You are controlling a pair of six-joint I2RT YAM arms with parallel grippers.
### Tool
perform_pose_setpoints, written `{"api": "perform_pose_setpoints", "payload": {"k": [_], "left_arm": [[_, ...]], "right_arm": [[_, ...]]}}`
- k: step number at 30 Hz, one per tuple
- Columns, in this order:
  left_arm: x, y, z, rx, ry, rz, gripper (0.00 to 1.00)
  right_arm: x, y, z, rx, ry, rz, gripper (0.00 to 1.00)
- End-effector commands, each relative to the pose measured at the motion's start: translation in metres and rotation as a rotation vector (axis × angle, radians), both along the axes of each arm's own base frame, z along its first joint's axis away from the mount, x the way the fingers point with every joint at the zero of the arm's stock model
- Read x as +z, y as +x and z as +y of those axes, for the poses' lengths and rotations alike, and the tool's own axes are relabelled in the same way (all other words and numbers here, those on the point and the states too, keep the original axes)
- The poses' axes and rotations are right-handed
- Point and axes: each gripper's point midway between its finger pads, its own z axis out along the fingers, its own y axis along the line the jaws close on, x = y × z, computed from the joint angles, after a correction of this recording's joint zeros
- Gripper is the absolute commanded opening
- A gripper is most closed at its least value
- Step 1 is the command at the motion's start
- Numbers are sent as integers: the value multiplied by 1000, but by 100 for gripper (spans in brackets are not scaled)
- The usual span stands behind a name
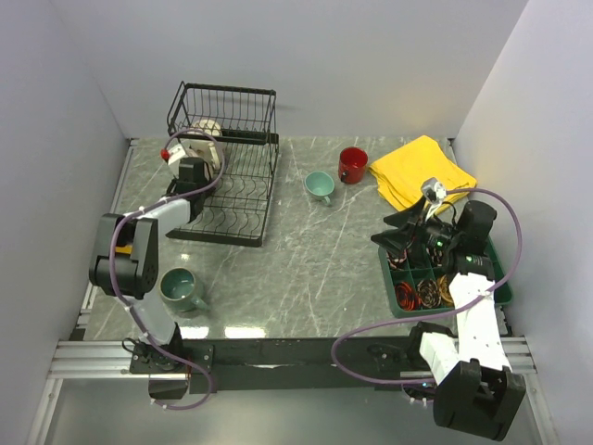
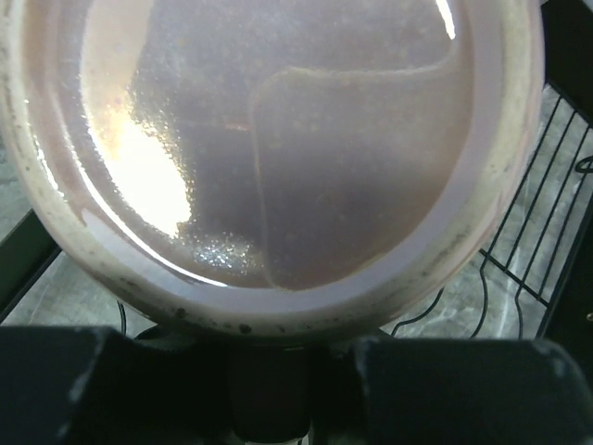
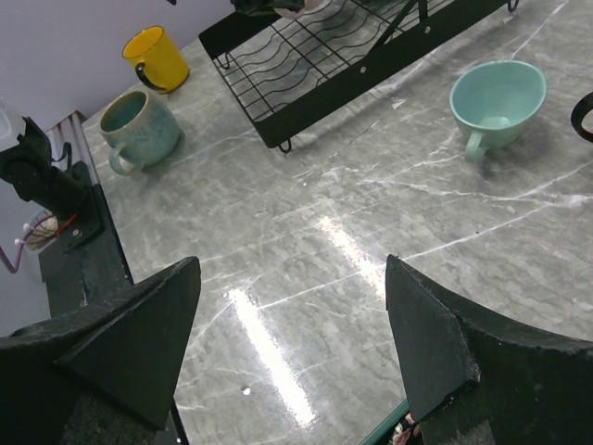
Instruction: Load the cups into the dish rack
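The black wire dish rack (image 1: 232, 190) stands at the back left. My left gripper (image 1: 193, 165) is over it, shut on the handle of the upside-down beige mug with a lilac base (image 1: 209, 130). That mug fills the left wrist view (image 2: 278, 139), right against the gripper (image 2: 278, 338). The grey-green mug (image 1: 181, 289) stands near the left arm. The small teal cup (image 1: 320, 186) and the red mug (image 1: 352, 164) stand mid-table. The yellow mug (image 3: 157, 57) shows clearly only in the right wrist view. My right gripper (image 1: 405, 232) is open and empty (image 3: 292, 343). The cream mug is in the rack, by my left gripper.
A folded yellow cloth (image 1: 422, 171) lies at the back right. A green compartmented tray (image 1: 394, 278) with small parts sits under the right arm. White walls close in the table on three sides.
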Motion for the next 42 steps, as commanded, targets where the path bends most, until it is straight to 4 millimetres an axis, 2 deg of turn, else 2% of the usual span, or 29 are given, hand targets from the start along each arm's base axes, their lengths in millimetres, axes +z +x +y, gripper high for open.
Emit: {"api": "perform_pose_setpoints", "payload": {"k": [1, 10, 13, 14, 16, 17, 19, 22, 26, 31, 35, 42], "left_arm": [[47, 28, 8, 61, 1, -146, 1], [28, 31, 8, 66, 0, -93, 5], [24, 33, 8, 71, 2, -79, 15], [23, 34, 8, 71, 3, -76, 24], [21, 35, 8, 71, 6, -64, 34], [21, 35, 8, 69, 7, -60, 42], [19, 36, 6, 60, 9, -47, 51], [19, 37, 5, 49, 10, -37, 57], [24, 34, -1, 9, -2, -45, 62], [45, 24, -9, -48, -19, -92, 71], [54, 15, -18, -100, -56, -120, 72], [39, 14, -37, -166, -128, -95, 71]], "right_arm": [[9, -2, -1, 11, 1, -47, 86], [10, -2, -3, 8, 3, -49, 87], [9, -1, -3, 10, 8, -41, 87], [9, -2, -3, 13, 9, -38, 87], [9, -1, -4, 11, 8, -41, 87], [9, -1, -4, 10, 8, -38, 87], [9, 0, -4, 8, 8, -36, 87], [8, 0, -5, 5, 6, -38, 87], [8, 1, -7, -2, 5, -36, 87], [7, 3, -10, -14, 4, -33, 87], [6, 3, -13, -23, 7, -29, 87], [6, 4, -20, -48, 19, -26, 87]]}}
